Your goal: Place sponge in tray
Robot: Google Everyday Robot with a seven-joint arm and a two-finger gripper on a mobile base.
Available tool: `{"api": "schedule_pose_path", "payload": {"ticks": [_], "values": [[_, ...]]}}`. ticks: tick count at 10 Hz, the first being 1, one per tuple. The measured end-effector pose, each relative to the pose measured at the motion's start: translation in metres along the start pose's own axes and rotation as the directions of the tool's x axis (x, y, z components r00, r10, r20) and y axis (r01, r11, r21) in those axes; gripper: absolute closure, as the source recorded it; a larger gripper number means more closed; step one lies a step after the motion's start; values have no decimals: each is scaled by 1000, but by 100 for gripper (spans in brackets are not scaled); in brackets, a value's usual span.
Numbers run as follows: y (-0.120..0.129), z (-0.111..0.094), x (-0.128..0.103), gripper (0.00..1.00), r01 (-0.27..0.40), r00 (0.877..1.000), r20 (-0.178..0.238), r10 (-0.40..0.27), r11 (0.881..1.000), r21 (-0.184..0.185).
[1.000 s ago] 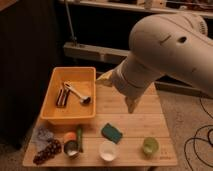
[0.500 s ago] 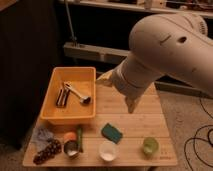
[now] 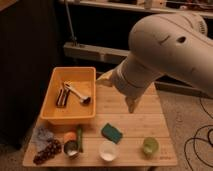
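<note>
The sponge (image 3: pixel 112 133), a flat dark teal-green block, lies on the wooden table in front of the tray and just behind a white cup. The tray (image 3: pixel 55 116), a deep orange-yellow bin, stands at the table's back left with metal utensils inside. My gripper (image 3: pixel 118 93) hangs above the table's middle, to the right of the tray and behind the sponge. It is open with nothing between its cream fingers (image 3: pixel 132 105). The bulky white arm covers the table's back right.
Along the front edge stand a white cup (image 3: pixel 107 150) and a light green cup (image 3: pixel 149 145). At the front left are a grey-blue cloth (image 3: pixel 42 135), dark grapes (image 3: pixel 45 151), a can (image 3: pixel 71 148) and a green stick-like item (image 3: pixel 79 137). Cables lie on the floor at the right.
</note>
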Motion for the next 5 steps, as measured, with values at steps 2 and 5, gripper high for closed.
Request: {"api": "schedule_pose_path", "payload": {"ticks": [2,5], "values": [[3,2,-16,20,64,998,10,-64,998,-6],[17,6,-62,20,262,965,-4,-263,964,-50]]}}
